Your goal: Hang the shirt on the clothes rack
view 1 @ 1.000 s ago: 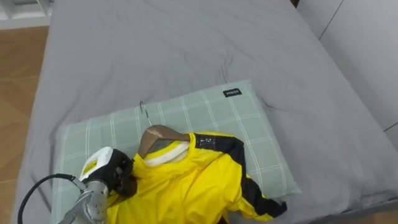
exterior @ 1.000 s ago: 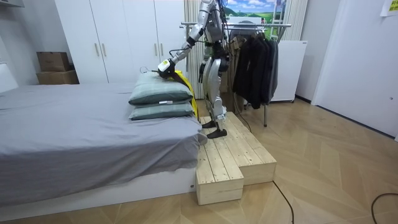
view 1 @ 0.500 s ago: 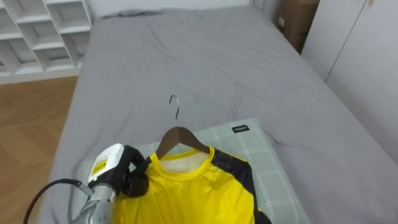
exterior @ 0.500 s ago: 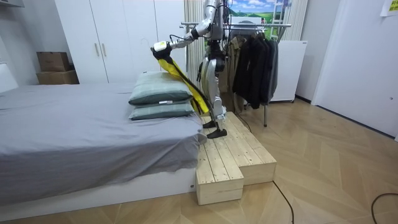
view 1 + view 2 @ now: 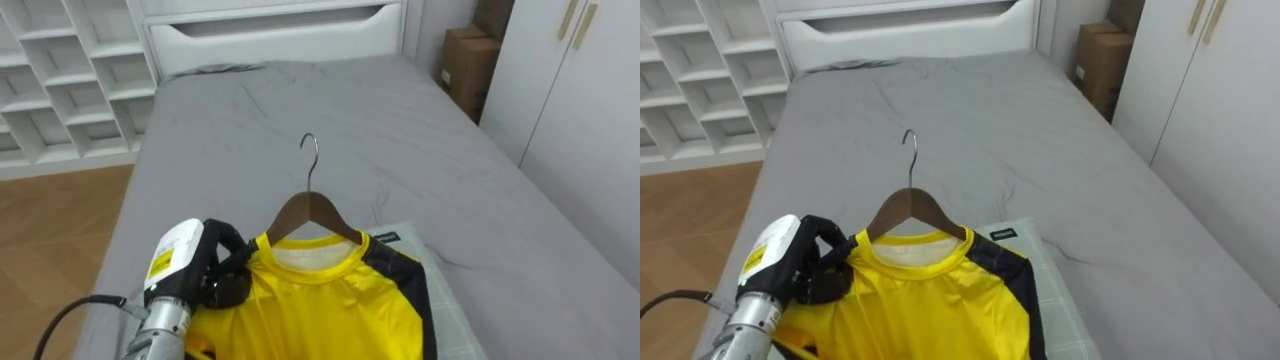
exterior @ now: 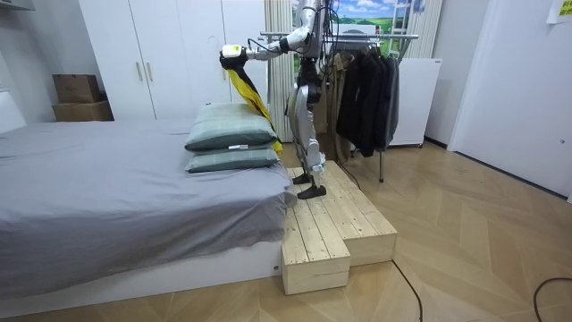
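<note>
While my left hand grips the yellow shirt at the left shoulder of the hanger, I'd carry it level, hook upright, toward the clothes rail.

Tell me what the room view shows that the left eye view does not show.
The room view adds the robot standing on a wooden platform between the bed and a clothes rack of dark garments. The left eye view adds the wooden hanger and the white shelves. Both show the left hand holding the yellow shirt over the bed.
</note>
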{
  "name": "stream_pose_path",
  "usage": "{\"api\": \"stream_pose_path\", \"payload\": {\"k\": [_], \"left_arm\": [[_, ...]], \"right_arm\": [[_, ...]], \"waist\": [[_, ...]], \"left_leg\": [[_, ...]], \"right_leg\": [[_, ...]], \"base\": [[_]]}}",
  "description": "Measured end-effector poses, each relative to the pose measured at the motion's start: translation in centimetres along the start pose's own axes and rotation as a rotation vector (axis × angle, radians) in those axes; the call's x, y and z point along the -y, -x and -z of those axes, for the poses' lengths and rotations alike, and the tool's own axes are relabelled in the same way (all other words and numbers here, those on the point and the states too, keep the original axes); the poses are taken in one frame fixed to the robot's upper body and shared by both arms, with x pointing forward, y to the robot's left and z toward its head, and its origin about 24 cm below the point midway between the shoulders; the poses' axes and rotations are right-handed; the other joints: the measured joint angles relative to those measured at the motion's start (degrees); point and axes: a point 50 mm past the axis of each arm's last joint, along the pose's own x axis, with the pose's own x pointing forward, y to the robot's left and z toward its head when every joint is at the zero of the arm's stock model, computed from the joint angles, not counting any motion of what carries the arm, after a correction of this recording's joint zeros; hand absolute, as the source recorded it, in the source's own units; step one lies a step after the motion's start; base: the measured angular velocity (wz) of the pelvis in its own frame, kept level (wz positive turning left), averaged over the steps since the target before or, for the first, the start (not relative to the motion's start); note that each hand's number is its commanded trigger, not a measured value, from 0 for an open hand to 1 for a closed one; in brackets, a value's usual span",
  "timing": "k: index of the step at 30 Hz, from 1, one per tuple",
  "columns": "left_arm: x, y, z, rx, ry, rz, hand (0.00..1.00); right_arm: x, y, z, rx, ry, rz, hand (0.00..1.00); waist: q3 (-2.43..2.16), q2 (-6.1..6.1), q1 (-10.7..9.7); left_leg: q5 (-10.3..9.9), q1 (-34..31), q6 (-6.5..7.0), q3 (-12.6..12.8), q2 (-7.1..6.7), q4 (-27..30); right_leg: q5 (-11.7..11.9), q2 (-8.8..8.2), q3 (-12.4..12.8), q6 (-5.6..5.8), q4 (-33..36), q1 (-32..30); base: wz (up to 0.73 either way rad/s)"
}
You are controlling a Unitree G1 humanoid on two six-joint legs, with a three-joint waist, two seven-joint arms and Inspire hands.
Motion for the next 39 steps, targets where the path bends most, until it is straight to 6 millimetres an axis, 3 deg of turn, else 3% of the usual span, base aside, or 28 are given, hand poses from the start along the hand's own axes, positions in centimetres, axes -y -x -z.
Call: {"api": "stream_pose_path", "payload": {"k": [3, 11, 19, 23, 28, 32, 35, 39], "left_arm": [[-0.6, 0.3, -0.4, 0.033, -0.002, -0.022, 1.00], [-1.4, 1.7, -1.1, 0.090, 0.002, -0.041, 1.00], [-2.0, 1.9, -2.3, 0.152, -0.010, -0.064, 1.00], [-2.6, 1.9, -3.7, 0.226, 0.002, -0.092, 1.00], [-3.2, 2.2, -5.1, 0.330, 0.019, -0.132, 1.00], [-3.3, 2.3, -5.2, 0.342, 0.024, -0.146, 1.00], [-3.3, 2.3, -5.2, 0.343, 0.024, -0.147, 1.00], [-3.4, 2.3, -5.2, 0.342, 0.024, -0.149, 1.00]], "right_arm": [[0.1, 0.0, 0.4, -0.016, 0.015, 0.009, 0.00], [0.4, 0.1, 0.9, -0.028, 0.046, 0.021, 0.00], [0.5, 0.1, 0.8, -0.026, 0.088, 0.009, 0.00], [0.6, 0.1, 0.8, -0.027, 0.114, 0.004, 0.00], [0.8, 0.1, 0.1, 0.007, 0.109, 0.015, 0.00], [1.3, 0.1, -1.0, 0.056, 0.122, 0.032, 0.00], [1.4, 0.1, -2.1, 0.104, 0.153, 0.043, 0.00], [1.3, 0.2, -3.8, 0.181, 0.180, 0.048, 0.00]], "waist": [[0.29, -0.52, 0.1], [0.13, -0.54, 0.2], [-0.31, 0.23, 0.6], [0.11, 0.05, 1.8], [0.36, -0.29, 3.3], [0.17, 0.00, 3.3], [0.24, -0.24, 3.3], [-0.06, -0.72, 3.3]], "left_leg": [[0.0, 0.6, 0.00, 0.0, -0.01, 0.1], [0.0, 1.3, 0.01, -0.1, -0.17, 0.1], [0.0, 2.4, -0.03, -0.1, -0.15, 0.1], [0.0, 3.3, -0.04, 0.0, -0.12, -1.1], [-0.1, 3.2, -0.07, 0.3, -0.42, -1.1], [-0.1, 3.2, -0.07, 0.2, -0.42, -1.1], [-0.1, 3.1, -0.07, 0.3, -0.43, -1.1], [-0.1, 3.0, -0.08, 0.3, -0.52, -1.0]], "right_leg": [[0.0, 0.00, 0.1, 0.00, -0.2, 0.7], [0.0, -0.12, 0.2, 0.04, -1.0, 1.9], [0.0, -0.09, 0.2, 0.04, -1.1, 3.0], [-0.2, 0.41, 1.6, 0.13, -0.8, 2.9], [-0.1, 0.53, 1.6, 0.11, -0.8, 2.7], [-0.1, 0.52, 1.6, 0.09, -1.0, 2.7], [-0.1, 0.51, 1.6, 0.10, -1.0, 2.7], [-0.1, 0.36, 1.6, 0.10, -1.1, 2.8]], "base": [[0.00], [0.00], [0.00], [-0.07], [-0.03], [0.00], [0.00], [0.00]]}}
